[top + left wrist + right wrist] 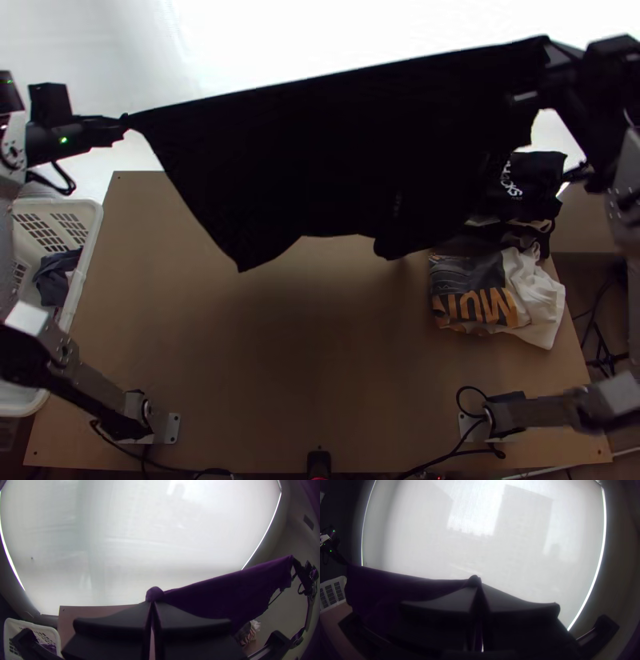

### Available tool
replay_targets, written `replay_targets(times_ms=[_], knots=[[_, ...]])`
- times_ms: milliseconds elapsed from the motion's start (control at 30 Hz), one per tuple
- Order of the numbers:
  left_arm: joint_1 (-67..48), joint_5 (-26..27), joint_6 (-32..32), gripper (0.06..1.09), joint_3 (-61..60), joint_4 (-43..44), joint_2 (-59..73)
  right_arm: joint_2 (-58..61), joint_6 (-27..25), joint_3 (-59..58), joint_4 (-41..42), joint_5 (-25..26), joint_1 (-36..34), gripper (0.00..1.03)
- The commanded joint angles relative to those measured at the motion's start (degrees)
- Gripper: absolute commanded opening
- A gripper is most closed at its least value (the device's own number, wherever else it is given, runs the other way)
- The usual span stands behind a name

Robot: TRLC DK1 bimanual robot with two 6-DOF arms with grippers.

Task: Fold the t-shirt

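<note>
Left claw (152,604) and right claw (479,587) grip shirt (336,152), edge taut between them; loose side hangs over counter (264,368).

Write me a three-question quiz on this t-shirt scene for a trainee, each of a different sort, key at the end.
1. True or false: the left gripper and the right gripper both hold the black t-shirt, which hangs between them.

2. In the top view, where is the white basket?
A) At the left
B) At the right
C) In the middle

3. Fill in the colour: the biggest letters on the stacked clothes at the table's right side are ____.

Key: 1 true; 2 A; 3 orange
</note>
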Motion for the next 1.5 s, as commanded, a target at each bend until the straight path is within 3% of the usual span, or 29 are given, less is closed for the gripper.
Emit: replay_targets(times_ms=[0,200,300,500,600,700,1000,1133,1233,1467], knots=[[-4.2,-3.8,1.3,0.09,10.8,1.8,12.8,14.1,-1.6,14.6,1.9,-0.2,1.5,0.03],[-5.1,-1.2,0.8,0.09,3.0,0.0,3.2,6.1,1.4,7.8,-2.1,-0.2,5.1,0.03],[-6.6,-0.5,1.2,0.09,2.3,-9.7,-2.6,0.0,2.4,5.7,-9.5,-0.2,7.2,0.03],[-7.1,10.2,7.3,0.09,-1.9,-28.5,-17.9,-12.8,4.2,4.1,-26.3,-0.4,11.6,0.03],[-7.1,12.5,7.3,0.09,-5.3,-29.4,-28.3,-18.9,4.7,4.4,-34.4,-0.6,15.6,0.03],[-10.2,12.7,7.3,0.09,-6.9,-29.4,-37.8,-25.6,5.6,3.0,-40.1,-4.2,15.6,0.03],[-10.7,13.5,6.3,0.09,-14.5,-29.3,-49.1,-32.2,5.8,5.0,-47.6,-5.7,12.9,0.03],[-10.6,13.2,6.4,0.09,-18.5,-29.3,-48.7,-30.0,6.6,3.9,-47.5,-5.7,12.9,0.03],[-9.4,11.8,9.7,0.09,-28.3,-27.6,-48.7,-29.0,7.0,-7.4,-43.6,-5.7,12.9,0.03],[-3.3,11.8,15.9,0.09,-55.0,-15.9,-44.6,-26.5,10.0,-35.9,-23.9,-10.3,12.9,0.03]])
